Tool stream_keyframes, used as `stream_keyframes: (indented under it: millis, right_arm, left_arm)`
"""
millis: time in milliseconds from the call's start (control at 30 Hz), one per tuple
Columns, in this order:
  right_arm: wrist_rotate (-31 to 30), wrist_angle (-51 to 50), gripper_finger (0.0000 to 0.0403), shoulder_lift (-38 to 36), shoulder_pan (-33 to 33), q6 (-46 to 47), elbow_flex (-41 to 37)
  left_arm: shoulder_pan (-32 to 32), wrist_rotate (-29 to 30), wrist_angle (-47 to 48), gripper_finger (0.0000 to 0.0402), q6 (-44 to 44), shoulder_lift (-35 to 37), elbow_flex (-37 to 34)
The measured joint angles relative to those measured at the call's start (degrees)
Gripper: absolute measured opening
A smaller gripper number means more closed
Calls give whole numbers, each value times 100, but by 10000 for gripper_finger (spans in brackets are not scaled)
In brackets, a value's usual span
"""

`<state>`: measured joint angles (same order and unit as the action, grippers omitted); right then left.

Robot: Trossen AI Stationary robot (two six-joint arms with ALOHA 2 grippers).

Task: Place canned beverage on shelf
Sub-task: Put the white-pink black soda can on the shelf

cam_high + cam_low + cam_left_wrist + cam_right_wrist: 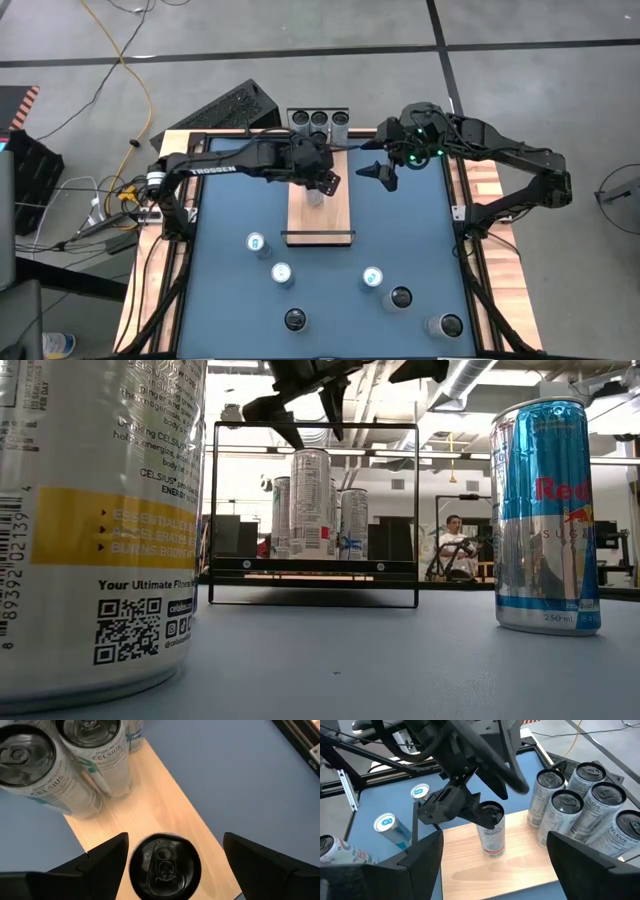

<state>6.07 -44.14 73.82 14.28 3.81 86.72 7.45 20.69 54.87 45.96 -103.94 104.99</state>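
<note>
Over the shelf [320, 212], mid-table [225, 290], left claw [322, 186] hangs released around a can [491, 831], fingers either side, not touching as far as I can tell. Can stands upright on the board, a bit apart from the can cluster [319, 122] at the far end. Looks like the release step. Next: lift straight up without clipping the can, then back off to the left while the right claw comes in to take this same can. Right of the shelf, right claw [383, 174] waits, spread wide, empty, just off the board's edge.
</note>
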Motion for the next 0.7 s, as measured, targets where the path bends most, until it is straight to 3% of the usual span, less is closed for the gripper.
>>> stream_keyframes:
  millis: [333,533,700]
  right_arm:
    - [-300,476,338,355,-302,-410,6]
    - [-355,1324,338,1088,-732,-568,-9]
    - [-879,1766,338,1700,-953,-580,-3]
  left_arm:
    - [-113,311,-144,310,-636,650,360]
    - [-276,928,-182,310,-1048,1607,483]
    - [-566,1847,-103,310,-1163,2343,485]
